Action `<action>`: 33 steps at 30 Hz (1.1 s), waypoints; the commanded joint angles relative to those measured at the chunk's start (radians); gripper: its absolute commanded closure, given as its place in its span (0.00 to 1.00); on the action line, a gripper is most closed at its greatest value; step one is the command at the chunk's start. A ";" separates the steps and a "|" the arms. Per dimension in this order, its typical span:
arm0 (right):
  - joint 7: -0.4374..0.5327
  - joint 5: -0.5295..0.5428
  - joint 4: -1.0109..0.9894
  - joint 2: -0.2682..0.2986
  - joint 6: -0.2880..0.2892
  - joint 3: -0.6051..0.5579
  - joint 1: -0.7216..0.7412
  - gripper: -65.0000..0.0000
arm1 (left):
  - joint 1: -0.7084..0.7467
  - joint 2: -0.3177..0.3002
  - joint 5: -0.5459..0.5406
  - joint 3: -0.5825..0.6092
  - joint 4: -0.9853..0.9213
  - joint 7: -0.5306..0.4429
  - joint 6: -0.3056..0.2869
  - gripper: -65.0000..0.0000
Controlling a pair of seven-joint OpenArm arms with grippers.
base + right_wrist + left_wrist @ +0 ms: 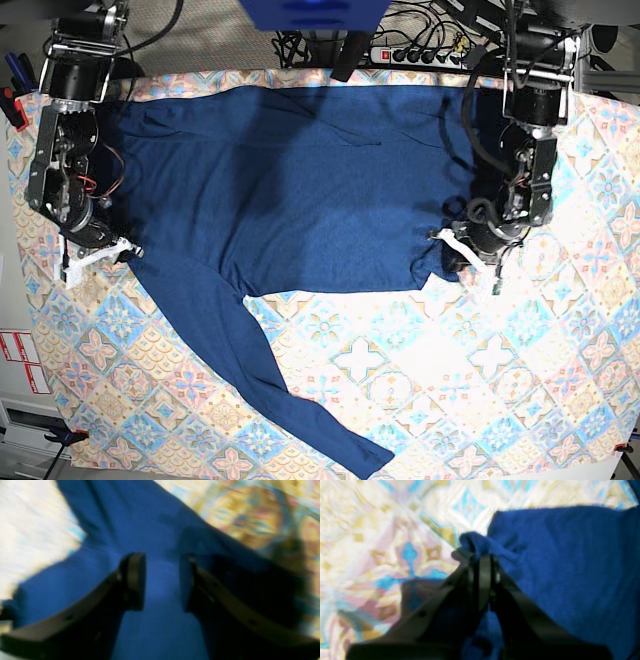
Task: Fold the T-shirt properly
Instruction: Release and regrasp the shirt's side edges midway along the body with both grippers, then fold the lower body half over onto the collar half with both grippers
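Pinching the T-shirt (565,562), left gripper (482,556) clamped.

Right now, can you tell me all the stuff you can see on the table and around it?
T-shirt: one, dark navy blue, long-sleeved, spread flat across the far half of the table, one sleeve trailing toward the near edge.
Tablecloth: one, pastel tile pattern in blue, yellow and pink, under the shirt.
Power strip: one, pale, with cables, at the left edge, toward the near corner.
Blue object: one, at the top edge; cannot tell what it is.
Left hand: one, black, shut on a bunched corner of the T-shirt.
Right hand: one, black, jaws apart above the shirt fabric.
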 commanded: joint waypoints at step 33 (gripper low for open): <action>0.454 -0.319 -0.661 0.064 0.235 -0.392 0.350 0.44 | 0.415 -0.019 -0.005 -0.228 0.562 -0.021 0.001 1.00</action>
